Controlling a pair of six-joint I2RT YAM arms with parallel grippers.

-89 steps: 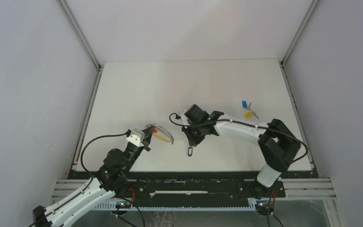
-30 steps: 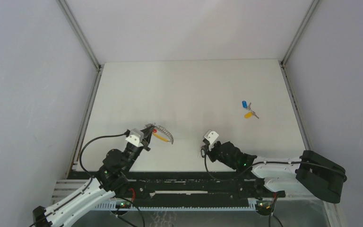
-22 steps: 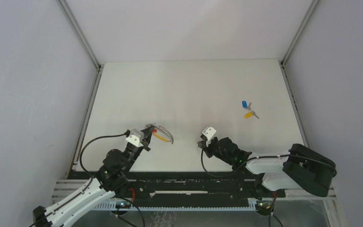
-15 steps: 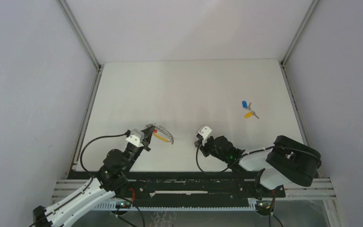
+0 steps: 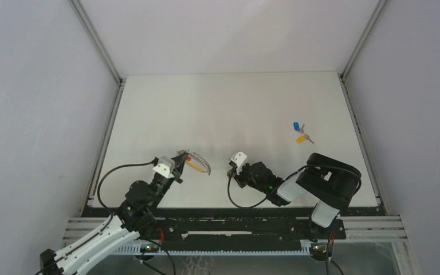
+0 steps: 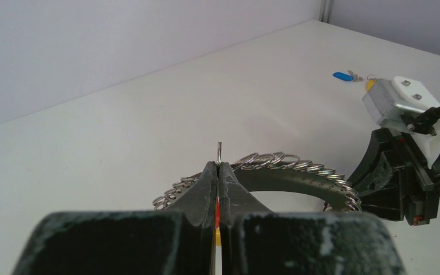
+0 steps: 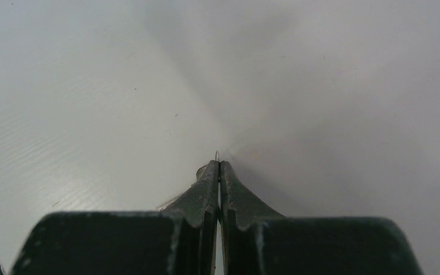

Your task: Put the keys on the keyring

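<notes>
left arm (image 5: pixel 140 197) raised, left fingers (image 6: pixel 203 192) clenched on keyring (image 6: pixel 298 165) | right arm (image 5: pixel 283 188) folded leftward, right fingers (image 7: pixel 206 192) clenched

A high rear camera looks down on the whole table (image 5: pixel 217 103); each wrist camera peers forward, close, past its fingers (image 6: pixel 199 192), the left also catching the right arm (image 6: pixel 395 172).
</notes>
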